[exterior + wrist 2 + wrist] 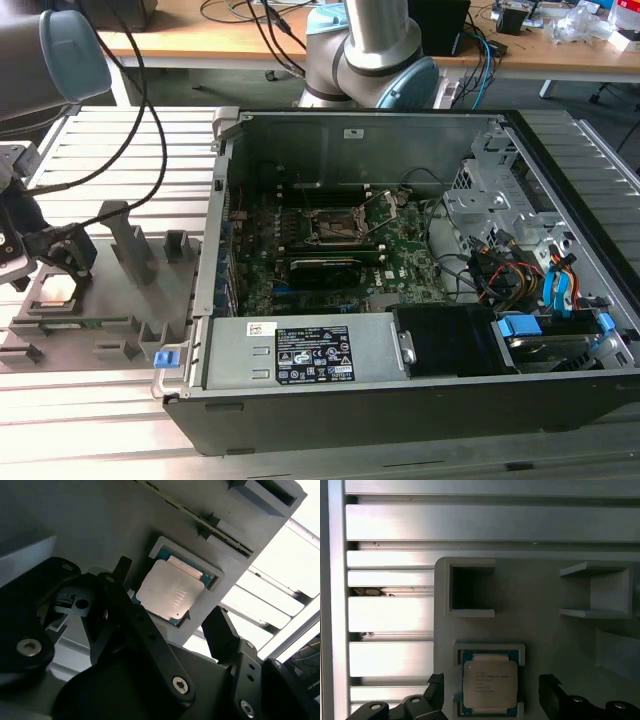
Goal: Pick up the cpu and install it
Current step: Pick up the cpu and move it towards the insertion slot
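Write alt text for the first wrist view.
A small flat square cpu with a pale silver-grey metal top lies in a shallow square recess of a grey plastic fixture block, with the black gripper open, one finger on each side and not touching it. The fixture rests on a ribbed silver metal table.

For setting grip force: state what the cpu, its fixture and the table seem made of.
The cpu: apparently a metal lid, matte silver-grey with a soft sheen, on a greenish board edge. The fixture: probably plastic, flat uniform grey, blocky pockets. The table: likely aluminium, bright reflective slats with grooves between.
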Controlling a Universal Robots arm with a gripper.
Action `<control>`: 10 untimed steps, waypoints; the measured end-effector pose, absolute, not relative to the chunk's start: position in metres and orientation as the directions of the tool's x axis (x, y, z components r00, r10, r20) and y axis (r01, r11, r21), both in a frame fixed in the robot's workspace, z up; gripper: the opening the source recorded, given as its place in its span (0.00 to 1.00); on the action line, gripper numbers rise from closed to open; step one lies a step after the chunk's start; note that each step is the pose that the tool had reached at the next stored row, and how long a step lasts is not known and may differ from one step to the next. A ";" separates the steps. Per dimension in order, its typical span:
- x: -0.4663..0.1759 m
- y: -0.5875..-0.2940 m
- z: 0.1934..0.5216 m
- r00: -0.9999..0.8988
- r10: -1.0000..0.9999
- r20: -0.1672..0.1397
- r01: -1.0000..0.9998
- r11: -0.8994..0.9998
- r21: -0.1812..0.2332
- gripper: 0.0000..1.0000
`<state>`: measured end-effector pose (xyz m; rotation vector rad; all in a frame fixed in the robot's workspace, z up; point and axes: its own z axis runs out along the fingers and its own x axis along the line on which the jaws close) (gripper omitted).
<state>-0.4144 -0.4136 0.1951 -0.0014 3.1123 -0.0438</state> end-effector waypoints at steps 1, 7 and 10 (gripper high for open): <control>-0.414 -0.415 0.194 -1.000 -0.009 -0.029 -0.008 1.000 -0.028 0.84; -0.414 -0.416 0.192 -0.999 -0.037 -0.029 -0.036 0.999 -0.028 0.84; -0.413 -0.416 0.191 -0.999 -0.041 -0.029 -0.040 0.999 -0.028 0.84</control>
